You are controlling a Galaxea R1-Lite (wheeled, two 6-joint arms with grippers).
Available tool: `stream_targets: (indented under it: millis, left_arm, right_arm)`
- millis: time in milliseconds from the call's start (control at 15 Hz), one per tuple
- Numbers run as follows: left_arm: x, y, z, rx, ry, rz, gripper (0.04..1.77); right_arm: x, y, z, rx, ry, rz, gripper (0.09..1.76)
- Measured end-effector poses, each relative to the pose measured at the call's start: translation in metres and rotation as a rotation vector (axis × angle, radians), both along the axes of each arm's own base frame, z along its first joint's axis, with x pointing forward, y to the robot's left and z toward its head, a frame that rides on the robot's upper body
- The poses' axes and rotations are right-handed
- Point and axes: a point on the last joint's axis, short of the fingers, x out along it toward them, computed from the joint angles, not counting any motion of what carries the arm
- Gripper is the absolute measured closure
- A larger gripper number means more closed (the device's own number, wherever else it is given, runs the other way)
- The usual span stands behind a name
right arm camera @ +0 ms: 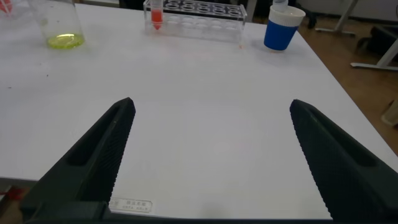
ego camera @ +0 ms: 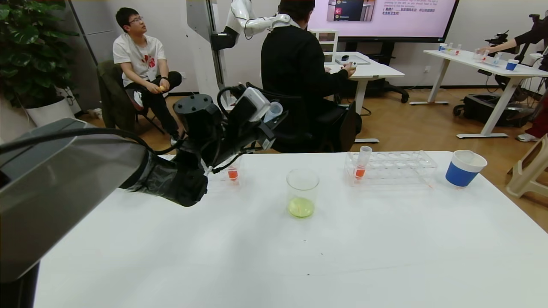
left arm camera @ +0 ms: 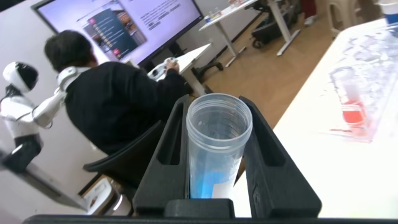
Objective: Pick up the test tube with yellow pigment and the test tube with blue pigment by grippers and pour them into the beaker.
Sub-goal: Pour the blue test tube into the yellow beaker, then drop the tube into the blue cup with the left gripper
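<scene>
My left gripper (ego camera: pixel 270 117) is raised over the table's far edge, left of and behind the beaker (ego camera: pixel 302 191). It is shut on the test tube with blue pigment (left arm camera: pixel 216 152), whose open mouth (ego camera: pixel 274 109) points up and away; blue liquid sits at its lower end between the fingers. The beaker stands mid-table with yellow-green liquid in its bottom and also shows in the right wrist view (right arm camera: pixel 60 28). My right gripper (right arm camera: pixel 212 106) hovers open over bare table near the front, nothing between its fingers. The test tube with yellow pigment stands in the paper cup.
A clear rack (ego camera: pixel 398 167) at the back right holds an orange-red tube (ego camera: pixel 361 164). Another orange-red tube (ego camera: pixel 232 173) stands behind my left arm. A white-and-blue paper cup (ego camera: pixel 464 168) sits at the far right. People sit beyond the table.
</scene>
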Motion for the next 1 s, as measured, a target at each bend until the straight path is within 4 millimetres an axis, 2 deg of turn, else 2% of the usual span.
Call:
stream_targets:
  millis: [333, 1000]
  left_arm:
    - [-0.002, -0.018, -0.029, 0.165, -0.18, -0.112, 1.29]
    - [0.008, -0.023, -0.066, 0.392, -0.408, -0.197, 1.29]
  right_arm:
    - [0.0, 0.0, 0.0, 0.0, 0.0, 0.0, 0.11]
    - [0.0, 0.0, 0.0, 0.0, 0.0, 0.0, 0.11]
